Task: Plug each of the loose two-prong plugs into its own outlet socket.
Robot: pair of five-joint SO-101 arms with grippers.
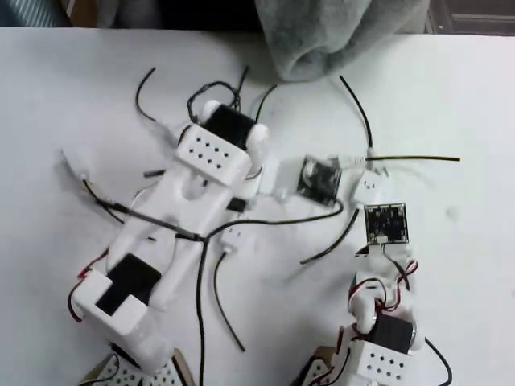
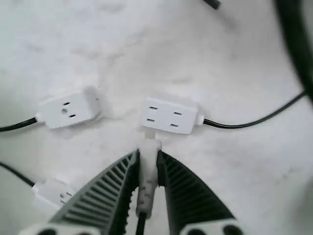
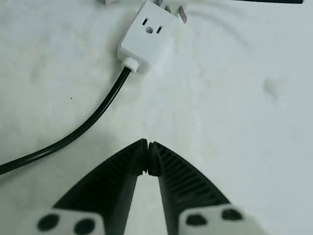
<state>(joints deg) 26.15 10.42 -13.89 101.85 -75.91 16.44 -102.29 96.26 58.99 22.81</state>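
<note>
Lining up a plug (image 2: 146, 188) with its socket (image 2: 171, 116)
Our left end effector (image 2: 148, 155) clamps the plug in the air above the table, unseated; our right end effector (image 3: 147, 159) sits closed, empty, near a spare socket (image 3: 146, 36).

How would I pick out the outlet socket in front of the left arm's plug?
Find the left end effector, shut on a white plug. Just past the plug's tip lies the outlet socket. It shows two slot pairs; its neighbouring socket has a round hole.
</note>
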